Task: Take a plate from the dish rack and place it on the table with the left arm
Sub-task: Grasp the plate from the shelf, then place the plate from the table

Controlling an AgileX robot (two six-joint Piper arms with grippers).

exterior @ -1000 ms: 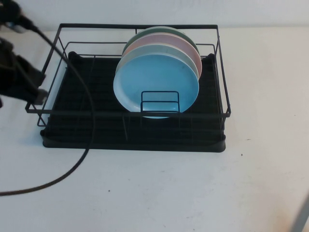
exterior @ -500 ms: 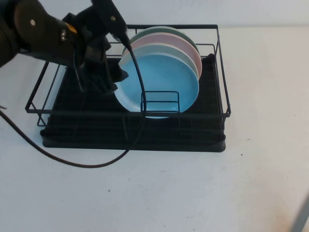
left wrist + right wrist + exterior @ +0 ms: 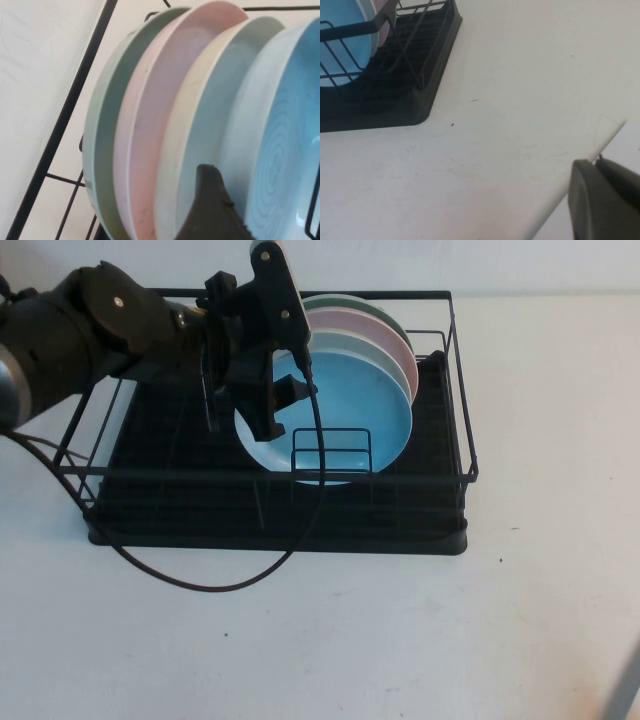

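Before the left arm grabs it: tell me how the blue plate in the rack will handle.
The blue plate looks rigid and glossy, so probably slippery. It stands on edge against the other plates in the rack, so it may roll or tip once freed. The left gripper is at its rim; the right gripper is parked aside.

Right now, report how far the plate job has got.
Done: the left gripper has reached the blue plate's left edge in the dish rack. In hand: one finger sits behind that plate, no grip visible. Left: grip, lift, set on the table. The right gripper is parked near the table edge.
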